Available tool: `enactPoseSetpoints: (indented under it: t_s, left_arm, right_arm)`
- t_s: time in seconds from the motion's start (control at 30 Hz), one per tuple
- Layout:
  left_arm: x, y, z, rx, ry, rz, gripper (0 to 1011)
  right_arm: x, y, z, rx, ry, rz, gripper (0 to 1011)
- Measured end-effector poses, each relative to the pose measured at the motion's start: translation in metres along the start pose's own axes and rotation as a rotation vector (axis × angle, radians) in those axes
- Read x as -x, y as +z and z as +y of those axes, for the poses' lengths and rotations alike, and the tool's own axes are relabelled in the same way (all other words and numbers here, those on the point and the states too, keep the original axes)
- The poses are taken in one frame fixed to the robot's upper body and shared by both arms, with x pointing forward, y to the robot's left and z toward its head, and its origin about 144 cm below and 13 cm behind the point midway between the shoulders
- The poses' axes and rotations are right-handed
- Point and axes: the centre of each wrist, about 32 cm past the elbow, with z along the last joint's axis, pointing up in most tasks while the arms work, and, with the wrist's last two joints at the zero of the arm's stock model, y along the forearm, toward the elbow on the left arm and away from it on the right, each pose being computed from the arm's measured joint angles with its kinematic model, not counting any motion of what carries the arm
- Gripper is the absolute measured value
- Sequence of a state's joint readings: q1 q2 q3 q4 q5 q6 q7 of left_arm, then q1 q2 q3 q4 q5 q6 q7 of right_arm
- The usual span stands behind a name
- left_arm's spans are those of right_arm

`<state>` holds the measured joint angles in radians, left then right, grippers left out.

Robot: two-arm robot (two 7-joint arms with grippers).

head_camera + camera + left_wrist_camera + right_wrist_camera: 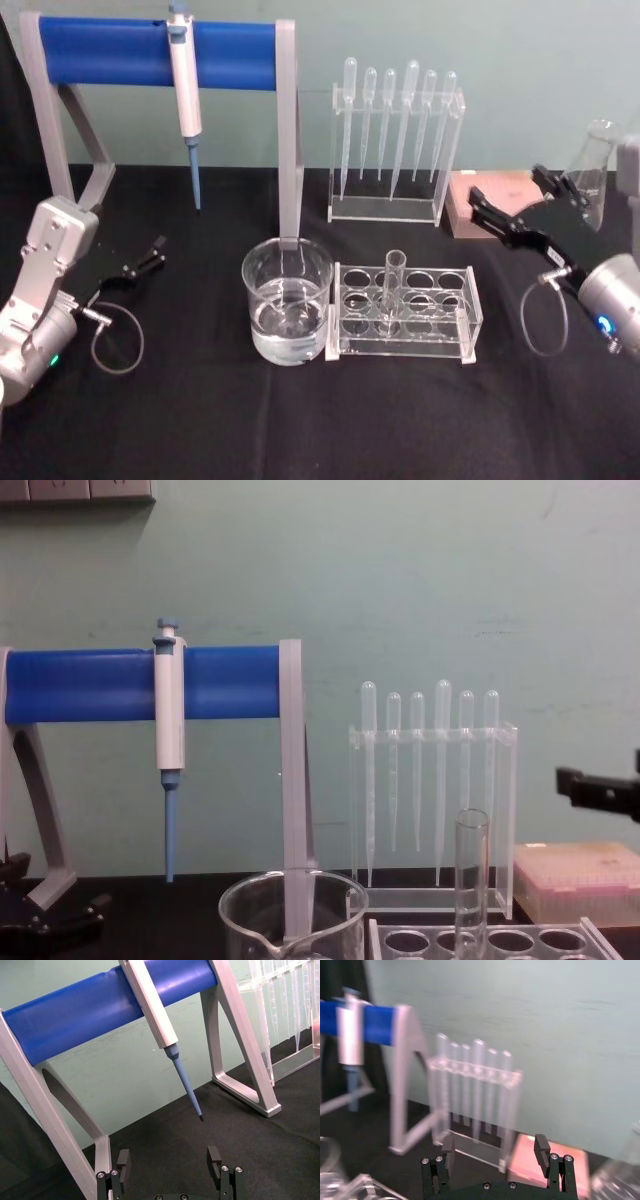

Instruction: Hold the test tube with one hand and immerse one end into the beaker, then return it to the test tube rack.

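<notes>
While the long clear glass test tube (392, 290) stands upright in a middle hole of the clear multi-hole plastic rack (404, 312), nothing grips it. Touching the rack's left end stands the wide clear glass beaker (287, 302), holding clear liquid. Raised to the right of the rack, the right black two-fingered gripper (505, 205) has its fingers spread apart and empty; its wrist view confirms the gap. Well left of the rack, the left black gripper (148, 259) rests low near the black table cloth (200, 420), fingers likewise apart and empty. Behind the rack stands a clear stand of bulb-topped plastic pipettes (395, 125). Behind and left of the rack, a white-and-blue pipettor (185, 85) hangs from a blue-barred metal frame (110, 50).
</notes>
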<state>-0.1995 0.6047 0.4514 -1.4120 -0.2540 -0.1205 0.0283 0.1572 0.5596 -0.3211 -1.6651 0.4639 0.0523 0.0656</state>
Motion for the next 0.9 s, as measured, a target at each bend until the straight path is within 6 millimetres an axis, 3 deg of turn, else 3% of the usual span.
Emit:
enactPoseSetpoints:
  t_s: [0.33, 0.9]
  left_arm:
    - [0.0, 0.0, 0.0, 0.0, 0.0, 0.0, 1000]
    - [0.0, 0.0, 0.0, 0.0, 0.0, 0.0, 1000]
  right_arm:
    - [0.01, -0.029, 0.002, 0.065, -0.126, -0.029, 1004]
    - [0.011, -0.033, 0.003, 0.084, -0.125, -0.041, 1004]
